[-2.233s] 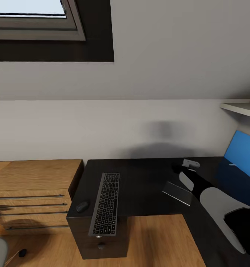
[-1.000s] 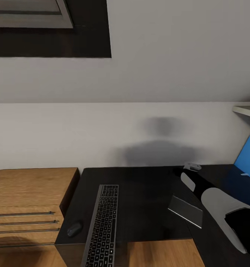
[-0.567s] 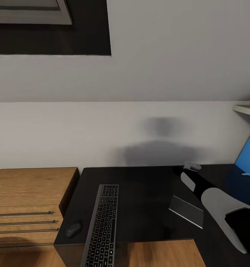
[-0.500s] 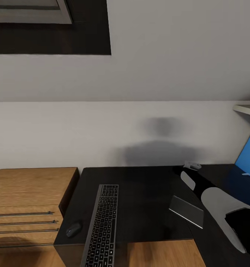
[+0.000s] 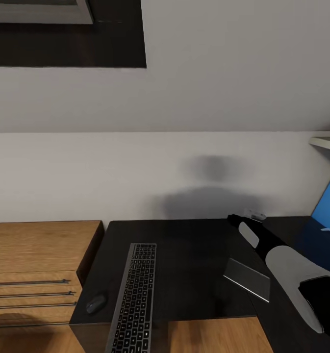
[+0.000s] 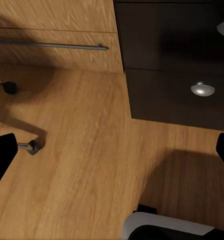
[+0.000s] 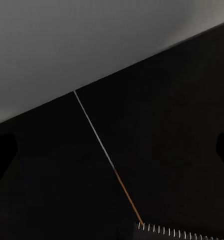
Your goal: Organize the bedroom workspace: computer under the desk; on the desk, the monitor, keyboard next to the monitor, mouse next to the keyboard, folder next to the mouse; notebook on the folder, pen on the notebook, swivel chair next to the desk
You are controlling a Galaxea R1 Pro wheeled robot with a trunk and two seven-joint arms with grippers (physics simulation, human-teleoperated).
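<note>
Beside the wooden cabinet [image 5: 37, 260], desk [image 5: 194, 245] holds keyboard [image 5: 134, 299], mouse [image 5: 96, 304]; both jaws open.

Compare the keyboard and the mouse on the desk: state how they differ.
The keyboard is long, flat and rectangular with rows of black keys; the mouse is a small smooth oval, far shorter. The keyboard runs front to back, its near end reaching the desk's front edge at the picture's bottom; the mouse lies wholly on the top, by the left edge. Both are dark grey and lie side by side, apart, on the glossy black desk.
</note>
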